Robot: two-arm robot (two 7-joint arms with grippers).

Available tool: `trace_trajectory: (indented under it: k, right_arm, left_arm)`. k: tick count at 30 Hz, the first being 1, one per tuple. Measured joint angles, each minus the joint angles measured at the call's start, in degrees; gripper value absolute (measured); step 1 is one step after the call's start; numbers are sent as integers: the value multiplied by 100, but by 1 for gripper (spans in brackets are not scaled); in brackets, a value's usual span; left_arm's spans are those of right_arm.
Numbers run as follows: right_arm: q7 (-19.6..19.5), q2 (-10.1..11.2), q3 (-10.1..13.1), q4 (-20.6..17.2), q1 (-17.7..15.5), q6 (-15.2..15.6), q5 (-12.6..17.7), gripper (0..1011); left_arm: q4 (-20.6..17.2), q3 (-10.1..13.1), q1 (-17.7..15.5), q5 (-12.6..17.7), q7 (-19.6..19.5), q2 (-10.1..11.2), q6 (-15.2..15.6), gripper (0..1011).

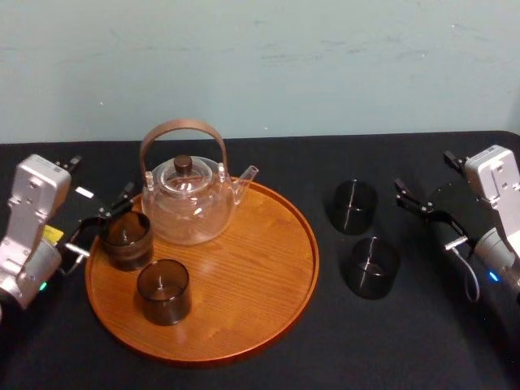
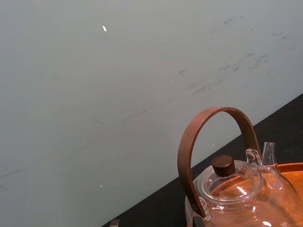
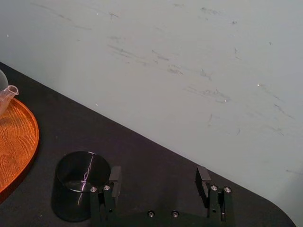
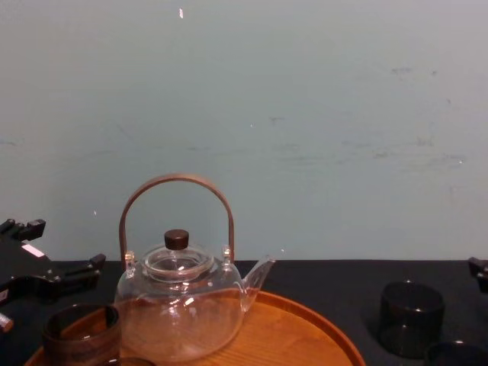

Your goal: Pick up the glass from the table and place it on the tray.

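Two dark glasses stand on the black table to the right of the tray, a far one (image 1: pixel 352 206) and a near one (image 1: pixel 372 266). The round wooden tray (image 1: pixel 252 284) holds a clear teapot (image 1: pixel 187 201) and two more dark glasses, one at its left edge (image 1: pixel 126 240) and one nearer the front (image 1: pixel 162 291). My right gripper (image 1: pixel 428 179) hovers open and empty just right of the far table glass (image 3: pixel 80 184), which sits beside one finger (image 3: pixel 115 182). My left gripper (image 1: pixel 99 180) is open and empty, just behind and left of the tray's left glass.
The teapot's tall bent handle (image 4: pixel 177 183) rises above the tray's back. A pale wall closes off the table's far edge. Bare black cloth lies between the tray and the two table glasses, and along the front.
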Motion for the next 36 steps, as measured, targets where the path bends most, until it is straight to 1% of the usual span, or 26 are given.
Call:
trace_trajectory:
  k: [36]
  right_arm:
    - [0, 0, 0, 0, 0, 0, 0, 1002]
  left_arm:
    - [0, 0, 0, 0, 0, 0, 0, 1002]
